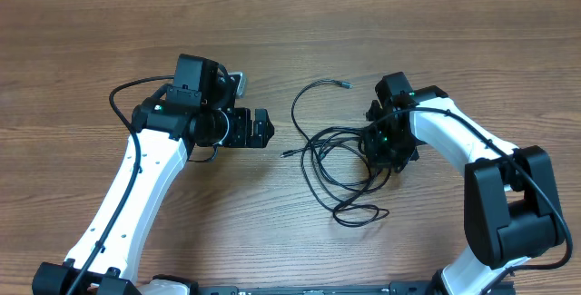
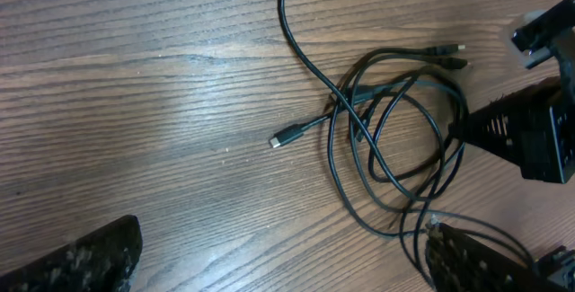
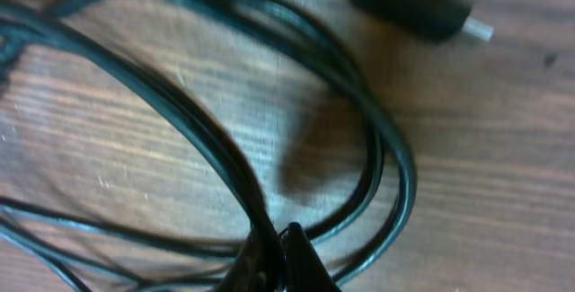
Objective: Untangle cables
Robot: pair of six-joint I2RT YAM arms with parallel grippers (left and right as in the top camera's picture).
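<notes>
Right gripper on cables, plug leftward.

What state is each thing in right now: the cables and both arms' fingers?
Cables: still tangled in one loose heap, with a plug end lying free.
Left gripper: fingers open, holding nothing, beside the heap.
Right gripper: down in the heap, fingers apparently shut on a strand.

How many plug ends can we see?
4 plugs: one above the tangle, one at its left edge, two side by side near the right tool. More may hide.
</notes>
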